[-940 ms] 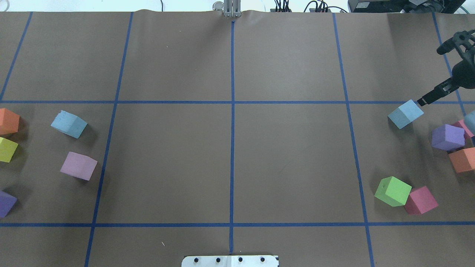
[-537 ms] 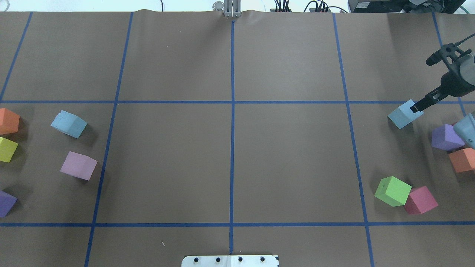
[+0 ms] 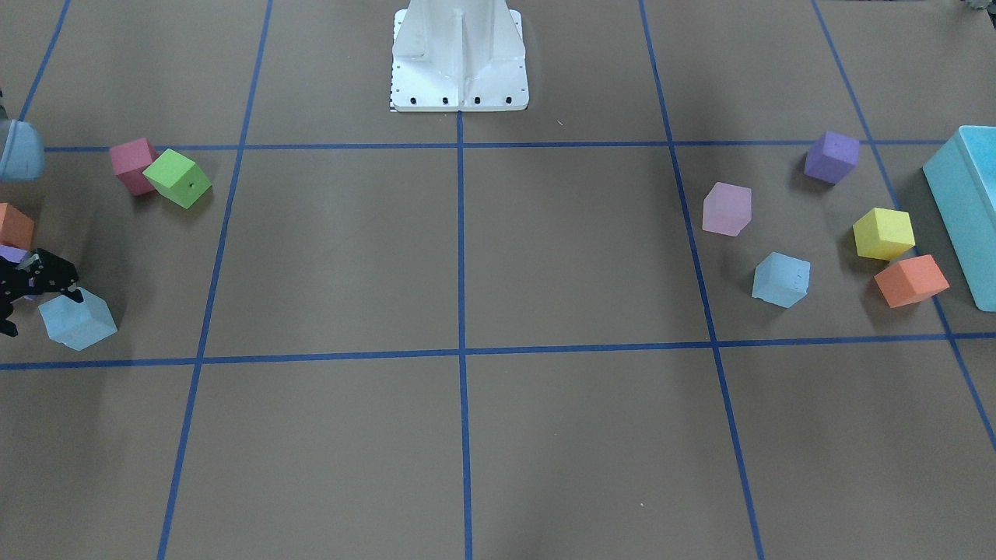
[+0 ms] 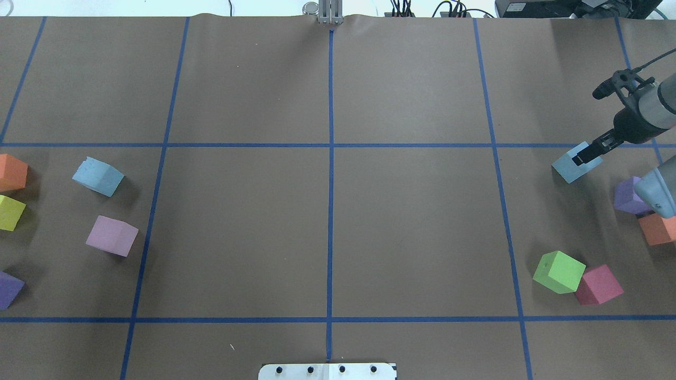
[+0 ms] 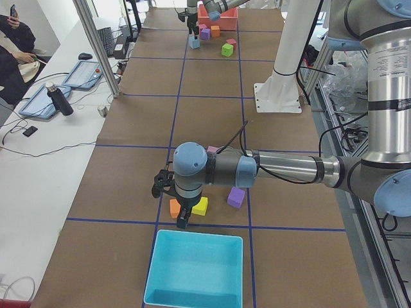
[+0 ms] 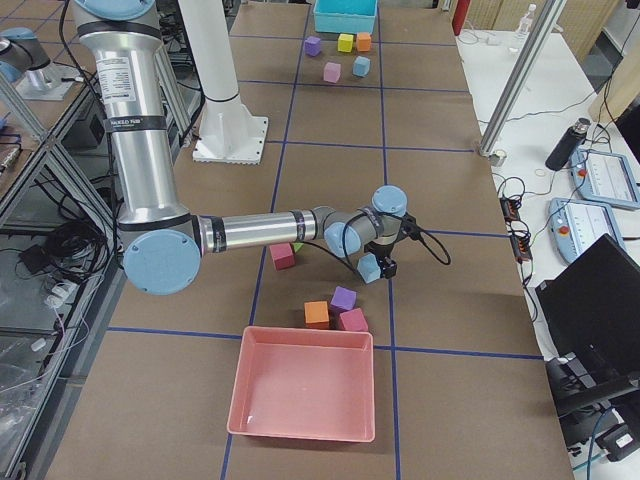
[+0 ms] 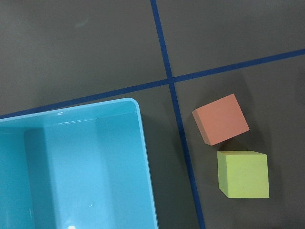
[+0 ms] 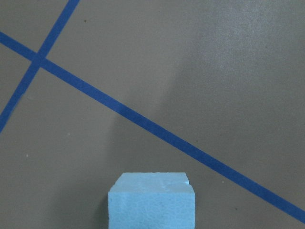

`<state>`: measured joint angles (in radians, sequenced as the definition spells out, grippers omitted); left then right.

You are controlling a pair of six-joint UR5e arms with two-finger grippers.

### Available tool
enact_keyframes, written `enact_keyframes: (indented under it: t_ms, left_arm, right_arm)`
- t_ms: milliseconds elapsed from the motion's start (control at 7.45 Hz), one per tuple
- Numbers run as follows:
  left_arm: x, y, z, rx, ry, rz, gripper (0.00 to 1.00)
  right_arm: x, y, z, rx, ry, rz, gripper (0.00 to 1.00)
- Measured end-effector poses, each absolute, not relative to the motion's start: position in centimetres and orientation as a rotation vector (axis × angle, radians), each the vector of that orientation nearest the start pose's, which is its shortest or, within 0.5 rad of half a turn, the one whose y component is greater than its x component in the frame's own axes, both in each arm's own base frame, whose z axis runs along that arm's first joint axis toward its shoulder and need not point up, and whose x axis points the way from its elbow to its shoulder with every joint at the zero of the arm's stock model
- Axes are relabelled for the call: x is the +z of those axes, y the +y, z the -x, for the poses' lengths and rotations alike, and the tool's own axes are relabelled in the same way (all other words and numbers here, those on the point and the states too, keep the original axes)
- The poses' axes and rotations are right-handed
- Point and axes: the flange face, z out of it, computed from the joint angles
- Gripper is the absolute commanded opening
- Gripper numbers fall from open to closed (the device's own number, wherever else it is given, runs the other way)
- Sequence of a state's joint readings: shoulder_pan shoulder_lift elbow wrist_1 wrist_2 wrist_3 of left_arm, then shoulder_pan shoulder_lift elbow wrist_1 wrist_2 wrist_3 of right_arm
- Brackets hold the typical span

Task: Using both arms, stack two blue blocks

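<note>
One blue block (image 4: 569,168) lies at the table's right, also in the front-facing view (image 3: 78,319) and at the bottom of the right wrist view (image 8: 151,202). My right gripper (image 4: 580,158) hangs just over its far corner, jaws apart and holding nothing; it also shows in the front-facing view (image 3: 40,313). The second blue block (image 4: 98,177) lies alone at the left, next to a pink cube (image 4: 112,236). My left gripper (image 5: 182,218) shows only in the exterior left view, above the orange cube (image 7: 220,119) and yellow cube (image 7: 243,174); I cannot tell whether it is open.
A purple cube (image 4: 628,196) and an orange cube (image 4: 655,229) sit close under the right arm, with a green cube (image 4: 559,272) and a red cube (image 4: 598,285) nearer the base. A turquoise box (image 3: 965,202) stands at the left end and a pink tray (image 6: 300,390) at the right end.
My right gripper has moved left toward the right blue block, so its fingertip now overlaps the block's top in the overhead view. The block has not moved.
</note>
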<state>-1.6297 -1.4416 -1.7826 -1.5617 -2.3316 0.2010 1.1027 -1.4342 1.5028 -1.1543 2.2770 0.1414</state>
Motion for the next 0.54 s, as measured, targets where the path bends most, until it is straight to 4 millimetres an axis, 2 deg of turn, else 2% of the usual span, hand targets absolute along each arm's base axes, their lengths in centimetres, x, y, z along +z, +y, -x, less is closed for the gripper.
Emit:
enact_keyframes:
  t_ms: [268, 403, 537]
  left_arm:
    - [61.8, -43.5, 9.0, 0.162, 0.746, -0.164, 0.98]
    - [61.9, -43.5, 9.0, 0.161, 0.747, -0.163, 0.98]
    - [61.9, -43.5, 9.0, 0.161, 0.747, -0.162, 0.98]
  right_arm:
    - [58.0, -53.9, 21.3, -0.49, -0.78, -0.233, 0.96]
    - [58.4, -53.7, 22.1, -0.5, -0.77, -0.225, 0.9]
    - [59.0, -53.5, 22.7, -0.508, -0.763, -0.212, 0.7]
